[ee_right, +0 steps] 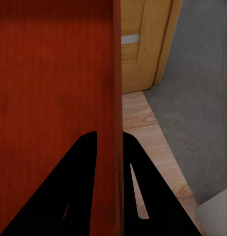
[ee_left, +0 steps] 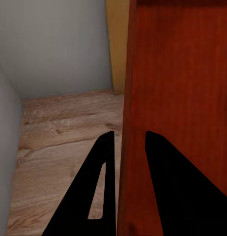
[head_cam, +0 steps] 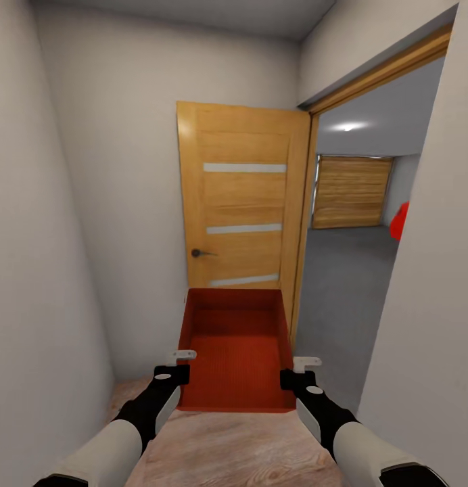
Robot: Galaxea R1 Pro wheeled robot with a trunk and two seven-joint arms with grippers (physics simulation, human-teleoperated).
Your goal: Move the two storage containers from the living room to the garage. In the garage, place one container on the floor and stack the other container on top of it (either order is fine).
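I hold one red-orange storage container (head_cam: 237,352) level in front of me, above a light wood plank floor (head_cam: 227,446). My left gripper (head_cam: 176,368) is shut on its left side wall and my right gripper (head_cam: 298,372) on its right side wall. In the left wrist view the left gripper (ee_left: 129,133) has the container's wall (ee_left: 182,73) between its fingers. The right wrist view likewise shows the right gripper (ee_right: 109,133) straddling the container's wall (ee_right: 54,73). Through a doorway at the right lies the garage with its grey floor (head_cam: 342,291).
I stand in a narrow hallway between a white wall (head_cam: 38,270) at the left and another wall (head_cam: 430,325) at the right. A wooden door (head_cam: 241,203) stands open just beyond the container. Inside the garage are a plank door (head_cam: 349,193) and part of a red car (head_cam: 398,222).
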